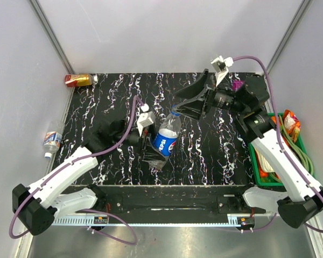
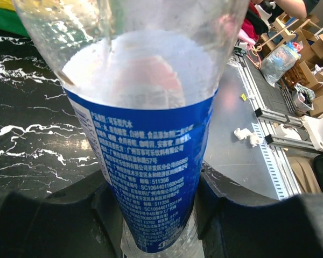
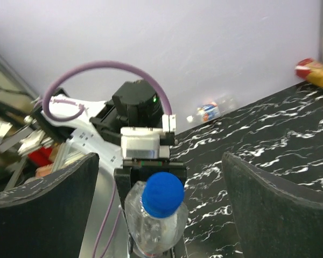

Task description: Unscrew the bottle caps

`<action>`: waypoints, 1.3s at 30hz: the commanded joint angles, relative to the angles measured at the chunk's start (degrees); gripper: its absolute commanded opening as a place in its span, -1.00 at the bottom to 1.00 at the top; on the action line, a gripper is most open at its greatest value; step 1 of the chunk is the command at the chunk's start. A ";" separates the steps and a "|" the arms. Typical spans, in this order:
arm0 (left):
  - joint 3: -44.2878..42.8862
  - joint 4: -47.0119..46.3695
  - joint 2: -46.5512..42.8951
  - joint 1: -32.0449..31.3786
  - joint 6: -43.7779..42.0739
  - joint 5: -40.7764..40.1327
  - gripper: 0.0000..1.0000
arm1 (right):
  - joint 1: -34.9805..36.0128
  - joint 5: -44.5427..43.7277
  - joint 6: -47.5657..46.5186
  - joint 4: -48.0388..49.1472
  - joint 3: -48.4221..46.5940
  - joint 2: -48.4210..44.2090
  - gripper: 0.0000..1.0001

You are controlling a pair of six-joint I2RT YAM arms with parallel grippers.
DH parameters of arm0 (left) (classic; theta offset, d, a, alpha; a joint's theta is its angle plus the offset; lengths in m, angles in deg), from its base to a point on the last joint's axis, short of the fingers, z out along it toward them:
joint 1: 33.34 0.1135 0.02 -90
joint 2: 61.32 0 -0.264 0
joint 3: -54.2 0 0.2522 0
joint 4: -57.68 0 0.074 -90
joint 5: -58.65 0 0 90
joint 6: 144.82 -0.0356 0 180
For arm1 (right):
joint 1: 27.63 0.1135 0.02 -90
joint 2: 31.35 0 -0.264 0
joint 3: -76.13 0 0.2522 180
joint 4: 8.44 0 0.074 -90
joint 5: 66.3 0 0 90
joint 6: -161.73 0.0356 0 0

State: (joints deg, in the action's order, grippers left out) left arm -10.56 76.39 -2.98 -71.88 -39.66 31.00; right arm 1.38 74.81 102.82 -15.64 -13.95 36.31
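The Pepsi bottle, clear with a blue label, stands tilted over the middle of the table. My left gripper is shut on its lower body. In the left wrist view the label fills the frame between the two fingers. Its dark blue cap is on the neck. My right gripper is open just beyond the cap. In the right wrist view the cap sits between the spread fingers, untouched. The second bottle lies off the table's left edge, its white cap on.
A red-and-gold can lies at the table's far left corner and shows in the right wrist view. A green basket of items stands off the right edge. The second bottle shows far off in the right wrist view.
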 commanded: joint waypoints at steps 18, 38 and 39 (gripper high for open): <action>-8.15 17.54 -1.04 0.22 -10.06 -28.92 -1.00 | 0.17 -26.24 -2.44 -15.00 -5.07 -2.27 0.99; -13.07 31.79 -0.78 -21.21 -8.66 -104.07 -1.00 | 0.25 -29.93 3.80 -17.20 -5.77 2.92 0.99; -13.16 31.79 -0.95 -21.92 -8.57 -106.62 -1.00 | 0.25 -29.41 4.06 -17.03 -5.78 3.01 0.99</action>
State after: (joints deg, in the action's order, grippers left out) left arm -20.92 108.08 -3.09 -91.14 -49.61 -56.98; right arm 1.41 45.37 105.25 -34.13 -17.14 38.54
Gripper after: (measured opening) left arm 0.492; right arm 0.994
